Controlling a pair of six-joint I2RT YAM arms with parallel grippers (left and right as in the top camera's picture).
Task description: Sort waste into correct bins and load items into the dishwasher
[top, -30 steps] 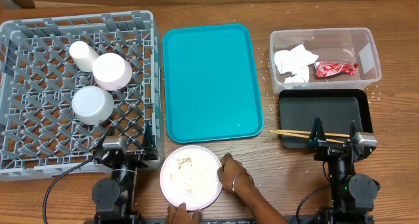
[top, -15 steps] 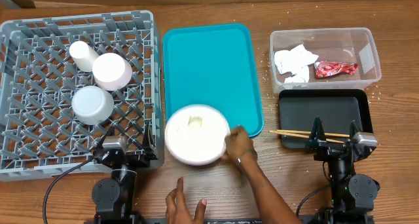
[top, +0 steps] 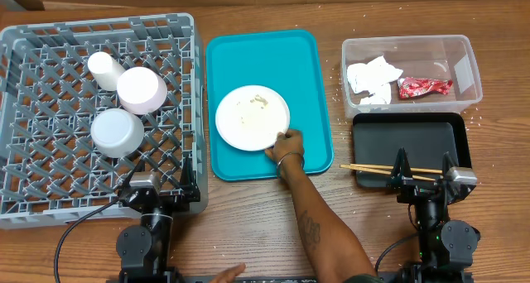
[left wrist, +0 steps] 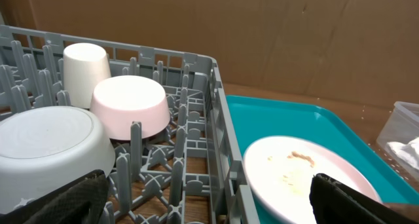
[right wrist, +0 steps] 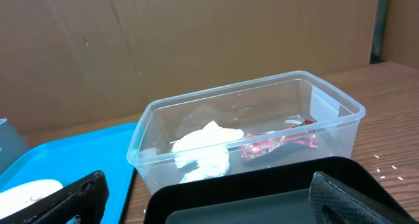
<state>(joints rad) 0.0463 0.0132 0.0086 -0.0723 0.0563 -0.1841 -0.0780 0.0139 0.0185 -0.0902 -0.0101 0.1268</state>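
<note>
Now the left hand (top: 157, 179) and right hand (top: 424, 169) are released; a white plate (top: 252, 117) lies on the teal tray (top: 265, 59), 3 o'clock from the rack (top: 50, 93).

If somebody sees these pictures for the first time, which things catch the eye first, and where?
The bright teal tray in the middle stands out, with a person's hand touching a soiled white plate on it. At the left, the grey dish rack holds three upturned vessels; at the right, a red wrapper lies in the clear tub.
</note>
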